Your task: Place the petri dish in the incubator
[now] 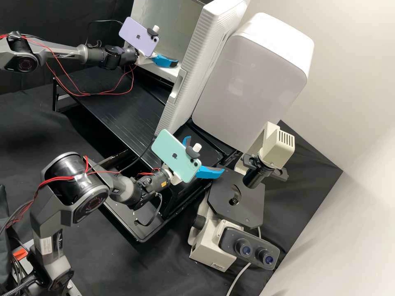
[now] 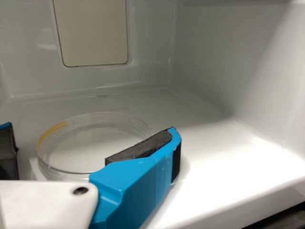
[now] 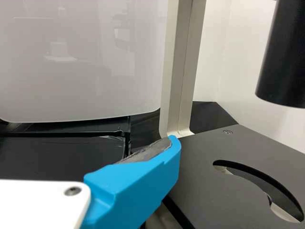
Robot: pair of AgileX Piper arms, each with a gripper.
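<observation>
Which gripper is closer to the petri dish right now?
Left. The left gripper is inside the incubator, straddling the petri dish; the right gripper is outside, over the microscope stage.

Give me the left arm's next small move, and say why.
Probably draw the left gripper straight back out: the petri dish already sits flat on the incubator floor, and the fingers stand open around it.
</observation>
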